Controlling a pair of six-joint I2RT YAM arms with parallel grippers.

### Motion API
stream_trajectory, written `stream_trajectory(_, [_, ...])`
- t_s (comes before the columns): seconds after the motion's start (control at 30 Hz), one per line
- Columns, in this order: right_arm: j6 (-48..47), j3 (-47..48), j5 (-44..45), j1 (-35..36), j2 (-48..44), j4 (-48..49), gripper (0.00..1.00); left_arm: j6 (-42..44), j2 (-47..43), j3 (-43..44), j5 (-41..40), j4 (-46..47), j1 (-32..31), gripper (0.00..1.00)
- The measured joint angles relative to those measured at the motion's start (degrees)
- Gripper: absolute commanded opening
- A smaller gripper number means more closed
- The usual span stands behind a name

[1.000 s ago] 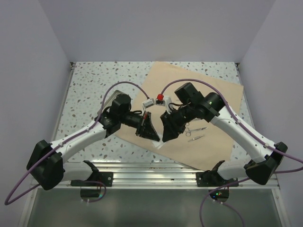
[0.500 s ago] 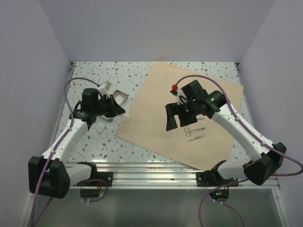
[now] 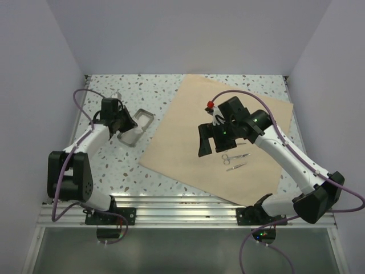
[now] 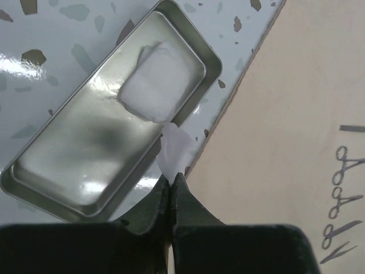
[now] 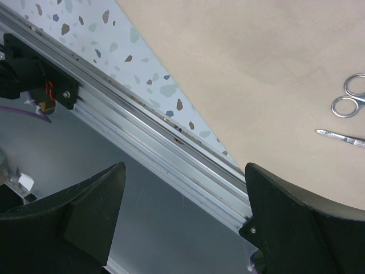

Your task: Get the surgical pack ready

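Here your left gripper (image 4: 171, 181) pinches a gauze square (image 4: 174, 145) at the tray (image 4: 85, 162) edge, likely to drop in; right gripper (image 5: 182, 177) gapes empty.

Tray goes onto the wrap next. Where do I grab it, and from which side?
Pinch a side wall of the metal tray from straight above, one finger inside and one outside. It lies flat and shallow with an upturned rim, so the wall is probably the only real hold. Pick the bare end, away from the gauze.
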Motion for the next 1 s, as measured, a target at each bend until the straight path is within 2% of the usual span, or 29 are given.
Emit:
stream_trajectory(0.17, [-1.01, -0.94, 0.0, -0.17, 0.0, 0.02, 0.89, 11.37, 12.22, 12.41, 2.4, -3.37, 0.28, 0.0])
stream_trajectory(0.47, [-2.08, -3.15, -0.66, -1.14, 0.0, 0.17, 0.89, 28.48, 23.12, 26.43, 7.87, -9.88, 0.48, 0.0])
stream_trajectory(0.7, [-3.04, -3.98, -2.01, -1.46, 0.0, 0.59, 0.89, 36.06, 28.55, 29.49, 16.41, -15.58, 2.14, 0.0])
stream_trajectory(0.97, [-4.07, -3.96, -2.56, -1.55, 0.52, 1.36, 0.89, 38.58, 30.97, 30.64, 20.52, -18.36, 2.75, 0.0])
stream_trajectory(1.0, [-4.13, -3.96, -2.64, -1.55, 0.74, 1.4, 0.89, 38.69, 31.56, 31.23, 20.59, -18.64, 2.75, 0.04])
